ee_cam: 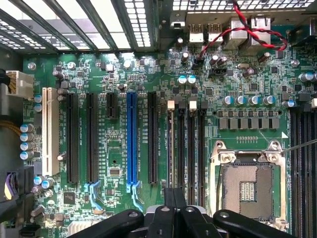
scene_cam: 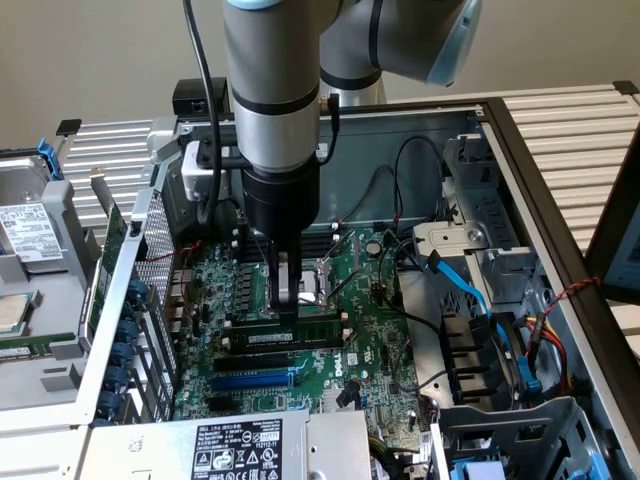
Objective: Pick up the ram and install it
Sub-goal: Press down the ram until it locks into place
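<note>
At the middle of the board (scene_cam: 360,300), the shut pincer (scene_cam: 287,305) presses the ram (scene_cam: 295,338); push straight down, evenly.

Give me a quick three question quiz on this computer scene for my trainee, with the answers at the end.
1. True or false: the hand is spread wide open.
2. Where is the memory stick? A: on the motherboard, right under the tips of the hand. B: lying outside the case. C: lifted high above the case.
3. Fill in: in the wrist view, one long slot stands out from the black ones because it is ____.

Key: 1 false, the hand is shut. 2 A. 3 blue.
</note>
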Available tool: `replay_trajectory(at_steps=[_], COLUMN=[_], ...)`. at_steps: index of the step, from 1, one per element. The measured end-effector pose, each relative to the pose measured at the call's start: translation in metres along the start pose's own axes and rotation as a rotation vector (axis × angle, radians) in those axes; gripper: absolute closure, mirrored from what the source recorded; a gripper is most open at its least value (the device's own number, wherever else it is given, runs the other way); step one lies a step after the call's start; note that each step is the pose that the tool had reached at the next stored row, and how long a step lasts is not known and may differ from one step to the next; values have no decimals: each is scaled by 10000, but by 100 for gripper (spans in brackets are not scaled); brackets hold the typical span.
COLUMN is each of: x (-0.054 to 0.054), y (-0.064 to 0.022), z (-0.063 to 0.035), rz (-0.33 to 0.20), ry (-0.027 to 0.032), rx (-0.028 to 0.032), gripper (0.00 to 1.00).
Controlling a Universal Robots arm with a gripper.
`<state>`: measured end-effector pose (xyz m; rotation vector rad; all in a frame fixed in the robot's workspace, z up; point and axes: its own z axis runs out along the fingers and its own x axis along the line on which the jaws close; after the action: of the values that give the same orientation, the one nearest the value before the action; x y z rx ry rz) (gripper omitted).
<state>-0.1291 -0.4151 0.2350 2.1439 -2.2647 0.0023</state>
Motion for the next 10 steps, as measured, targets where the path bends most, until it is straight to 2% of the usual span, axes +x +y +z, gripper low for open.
replay_trajectory(at_steps=[10], x=[0], y=[5], z=[37], rz=[0], ry=[1], rx=[4], gripper=[90])
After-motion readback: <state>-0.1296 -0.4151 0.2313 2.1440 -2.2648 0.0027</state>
